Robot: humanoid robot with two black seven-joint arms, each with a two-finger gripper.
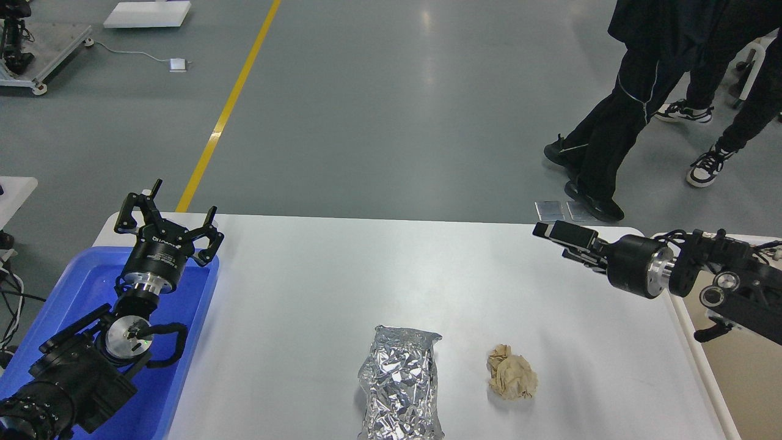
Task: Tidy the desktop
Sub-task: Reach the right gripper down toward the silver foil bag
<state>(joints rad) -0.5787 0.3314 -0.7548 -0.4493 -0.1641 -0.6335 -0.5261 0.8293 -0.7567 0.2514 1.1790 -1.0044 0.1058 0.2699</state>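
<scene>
**Two pieces of litter on the desktop, both grippers empty**

Lying on the white desktop (293, 287) are two pieces of rubbish, both toward its near edge. A crumpled silver foil bag (401, 391) sits roughly midway along that edge, its lower end running out of the bottom of the view. Just to its right, apart from it, rests a crumpled ball of brown paper (512, 373). The rest of the desktop surface in view is plain white, and its far edge with rounded corners runs across the middle of the picture.

Over the desktop's left edge hangs a blue plastic tray (189, 342), its long side alongside the tabletop. Above the tray's far end hovers the left gripper (168, 214), fingers spread wide and pointing away from the robot, with nothing between them. At the desktop's far right corner the right gripper (553, 235) reaches in sideways, pointing left above the surface; it is seen edge-on and dark, so I cannot tell whether its fingers are apart or together, and nothing is visibly held. Off the right edge stands a beige bin with a white rim (712, 366), partly hidden by the right arm.

Beyond the desktop, two people in dark clothes (635, 110) stand on the grey floor, and a yellow line (229, 104) runs across it.
</scene>
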